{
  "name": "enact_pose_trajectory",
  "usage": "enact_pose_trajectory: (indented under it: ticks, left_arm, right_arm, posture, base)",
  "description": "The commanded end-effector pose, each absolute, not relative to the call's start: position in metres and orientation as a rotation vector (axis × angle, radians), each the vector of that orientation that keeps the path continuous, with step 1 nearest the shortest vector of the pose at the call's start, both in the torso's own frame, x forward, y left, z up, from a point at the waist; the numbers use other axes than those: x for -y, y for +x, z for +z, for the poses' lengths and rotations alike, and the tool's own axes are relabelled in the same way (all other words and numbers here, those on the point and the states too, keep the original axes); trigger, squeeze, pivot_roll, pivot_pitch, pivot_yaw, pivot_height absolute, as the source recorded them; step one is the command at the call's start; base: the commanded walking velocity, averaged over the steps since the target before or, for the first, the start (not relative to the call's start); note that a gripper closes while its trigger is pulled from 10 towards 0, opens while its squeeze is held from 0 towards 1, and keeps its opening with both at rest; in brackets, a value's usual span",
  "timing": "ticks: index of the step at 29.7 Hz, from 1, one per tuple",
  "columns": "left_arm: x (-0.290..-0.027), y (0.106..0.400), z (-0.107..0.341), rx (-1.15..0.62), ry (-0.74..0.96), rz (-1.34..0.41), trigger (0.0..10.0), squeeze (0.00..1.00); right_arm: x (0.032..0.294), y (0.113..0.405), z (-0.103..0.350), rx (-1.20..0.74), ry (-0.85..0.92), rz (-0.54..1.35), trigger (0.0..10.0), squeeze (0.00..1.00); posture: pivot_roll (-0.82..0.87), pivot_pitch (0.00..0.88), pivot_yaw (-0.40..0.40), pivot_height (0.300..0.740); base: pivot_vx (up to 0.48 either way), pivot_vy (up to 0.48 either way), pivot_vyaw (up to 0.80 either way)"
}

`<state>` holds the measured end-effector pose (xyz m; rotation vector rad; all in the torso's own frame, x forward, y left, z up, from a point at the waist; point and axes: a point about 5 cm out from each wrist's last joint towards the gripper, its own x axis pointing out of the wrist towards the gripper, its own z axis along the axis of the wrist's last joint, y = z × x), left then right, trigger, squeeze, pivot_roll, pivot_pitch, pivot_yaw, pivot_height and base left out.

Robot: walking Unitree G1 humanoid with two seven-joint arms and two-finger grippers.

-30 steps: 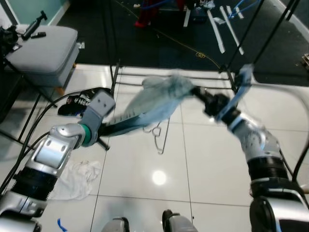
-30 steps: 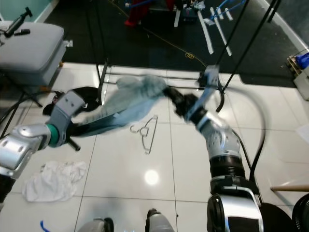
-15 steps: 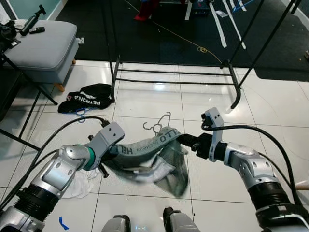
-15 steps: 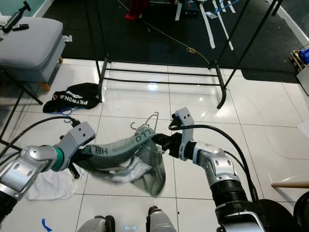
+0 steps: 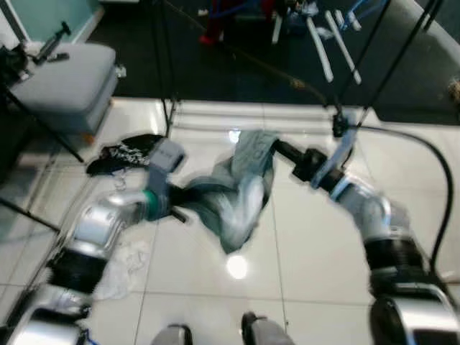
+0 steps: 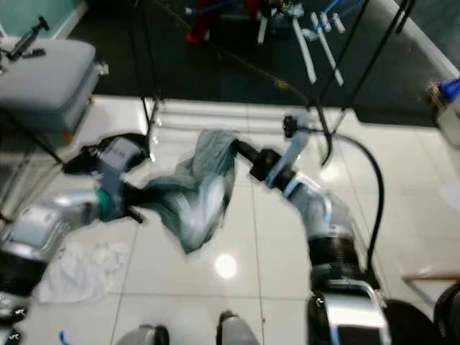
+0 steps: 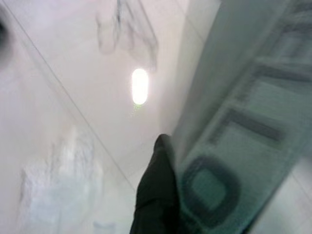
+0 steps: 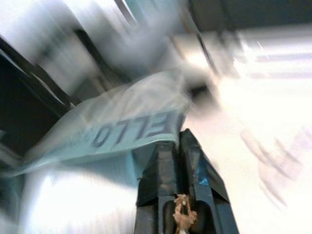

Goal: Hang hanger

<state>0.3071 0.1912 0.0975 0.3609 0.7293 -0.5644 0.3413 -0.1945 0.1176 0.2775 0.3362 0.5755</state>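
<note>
Floor (image 5: 309, 251) of glossy white tile is seen across the lower part of the head views, giving way to a dark mat (image 5: 237, 65) farther off. Standing where tile meets mat is a black clothes rack (image 5: 169, 100), taken here as the landmark; its uprights rise out of frame. To the robot's left of the rack a grey padded stool (image 5: 68, 83) is placed, with a dark garment (image 5: 122, 152) crumpled on the tile between stool and rack. Nearer the robot than the rack, and to the left, a white cloth (image 5: 122, 262) is lying flat on the tile.

Held in the air just in front of the rack is a pale blue-green garment (image 5: 241, 183) with printed lettering, stretched between both arms and sagging in the middle; it is blurred by motion. One end is clamped by the left tool (image 5: 180, 198), whose black fingers (image 7: 158, 195) are seen pressed closed against the lettered band in the left wrist view. The other end, nearer the rack's base bar, is pinched by the right tool (image 5: 277, 149); in the right wrist view its fingers (image 8: 168, 170) are closed together on the fabric's edge.

A hanger can be made out, blurred, on the tile in the left wrist view.
</note>
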Motion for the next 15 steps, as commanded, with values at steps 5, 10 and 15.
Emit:
enact_pose_trajectory:
  ticks: [5,10,15]
  left_arm:
    - [-0.174,0.281,0.08,-0.816,0.429,-0.78,0.0,0.0]
    - [-0.174,0.282,0.083,-0.799,0.456,-0.779,0.0,0.0]
    - [-0.173,0.296,0.088,-0.704,0.473,-0.71,0.0,0.0]
  right_arm:
    - [0.168,0.313,0.089,-0.487,0.303,0.761,0.0,0.0]
    - [0.167,0.311,0.09,-0.486,0.293,0.782,0.0,0.0]
    - [0.172,0.318,0.091,-0.443,0.24,0.753,0.0,0.0]
  posture:
    - [-0.01,0.133,0.033,0.74]
    - [-0.01,0.135,0.036,0.74]
    - [-0.01,0.134,0.036,0.74]
  base:
    - [0.0,0.0,0.0]
    - [0.0,0.0,0.0]
    - [0.0,0.0,0.0]
